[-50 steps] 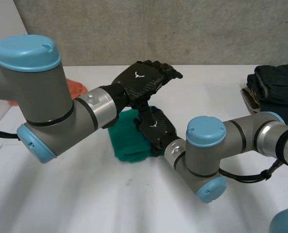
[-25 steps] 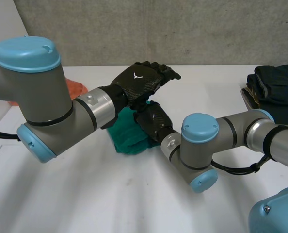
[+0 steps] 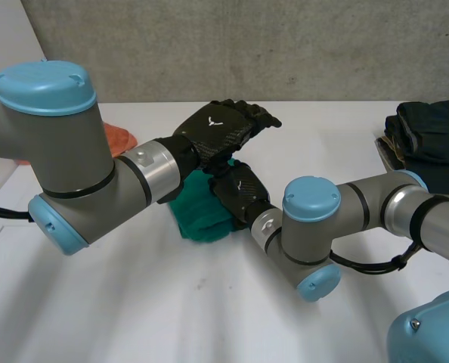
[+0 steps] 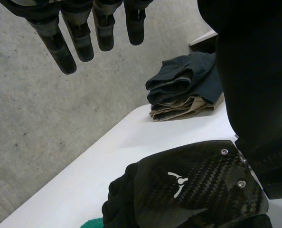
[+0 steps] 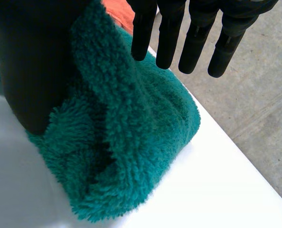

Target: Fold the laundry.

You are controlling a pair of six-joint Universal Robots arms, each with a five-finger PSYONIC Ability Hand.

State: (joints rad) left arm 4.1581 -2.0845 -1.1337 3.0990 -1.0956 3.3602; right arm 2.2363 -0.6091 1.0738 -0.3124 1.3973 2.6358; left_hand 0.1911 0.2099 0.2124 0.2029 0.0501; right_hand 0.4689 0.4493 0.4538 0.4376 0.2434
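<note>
A green terry towel point(image 3: 200, 218) lies folded on the white table point(image 3: 134, 302), left of centre. My right hand point(image 3: 241, 194) rests on its right side. In the right wrist view the right hand's fingers point(image 5: 169, 33) are straight and spread above the towel point(image 5: 131, 123), and the thumb point(image 5: 32, 71) leans against a raised fold of it. My left hand point(image 3: 218, 128) hovers above the towel and the right hand, open, with straight fingers point(image 4: 84, 33). The left wrist view has the back of the right hand point(image 4: 198, 190) under the left palm.
A stack of folded dark and tan clothes point(image 3: 428, 144) sits at the table's right edge, also in the left wrist view point(image 4: 183, 90). An orange cloth point(image 3: 119, 138) lies behind the left arm. A grey concrete wall stands behind the table.
My right arm has swung in and its hand has slid a little left on the towel, which now looks narrower and more bunched. The left hand has barely moved.
</note>
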